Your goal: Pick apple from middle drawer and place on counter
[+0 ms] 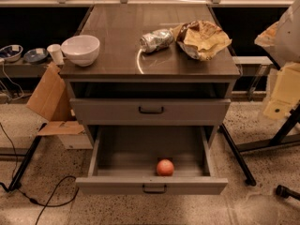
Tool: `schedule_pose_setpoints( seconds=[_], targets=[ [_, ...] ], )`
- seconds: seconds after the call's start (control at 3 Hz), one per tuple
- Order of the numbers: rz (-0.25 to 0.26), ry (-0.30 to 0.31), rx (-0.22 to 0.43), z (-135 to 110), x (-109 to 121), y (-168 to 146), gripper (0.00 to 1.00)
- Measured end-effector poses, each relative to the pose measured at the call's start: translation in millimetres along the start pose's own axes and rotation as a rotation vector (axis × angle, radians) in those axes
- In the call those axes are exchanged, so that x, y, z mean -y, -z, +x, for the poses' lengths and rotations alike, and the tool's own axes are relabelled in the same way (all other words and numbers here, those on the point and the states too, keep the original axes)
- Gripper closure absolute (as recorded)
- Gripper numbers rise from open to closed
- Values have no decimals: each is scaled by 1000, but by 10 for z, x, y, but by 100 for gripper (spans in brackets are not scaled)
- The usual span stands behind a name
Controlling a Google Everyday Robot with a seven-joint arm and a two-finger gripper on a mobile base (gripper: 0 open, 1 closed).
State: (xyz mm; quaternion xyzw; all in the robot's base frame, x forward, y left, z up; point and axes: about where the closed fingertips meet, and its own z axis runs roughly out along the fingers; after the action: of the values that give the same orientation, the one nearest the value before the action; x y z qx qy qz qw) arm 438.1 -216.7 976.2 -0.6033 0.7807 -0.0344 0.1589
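The apple (165, 167) is small, round and orange-red. It lies inside the open middle drawer (112, 185), near the middle of its low front panel. The drawer is pulled well out towards me. The dark brown glossy counter (117, 27) tops the grey cabinet above it. My gripper is in view. Beside it a pale rounded part (287, 29) that may belong to my arm shows at the right edge, level with the counter.
On the counter stand a white bowl (80, 49) at the left, a crushed silver can and a crumpled brown bag (202, 39). A closed taller drawer (108, 111) sits above the open one. Cardboard (47, 97), floor cables (51, 198) and black stand legs (236, 156) flank the cabinet.
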Motion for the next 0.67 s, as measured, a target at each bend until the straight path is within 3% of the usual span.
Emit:
schedule_pose_setpoints(
  seconds=[0.33,0.67],
  targets=[
    [-6,-10,7,-13,16,-41,0],
    [-94,-119,87,-197,192,-585,0]
  ],
)
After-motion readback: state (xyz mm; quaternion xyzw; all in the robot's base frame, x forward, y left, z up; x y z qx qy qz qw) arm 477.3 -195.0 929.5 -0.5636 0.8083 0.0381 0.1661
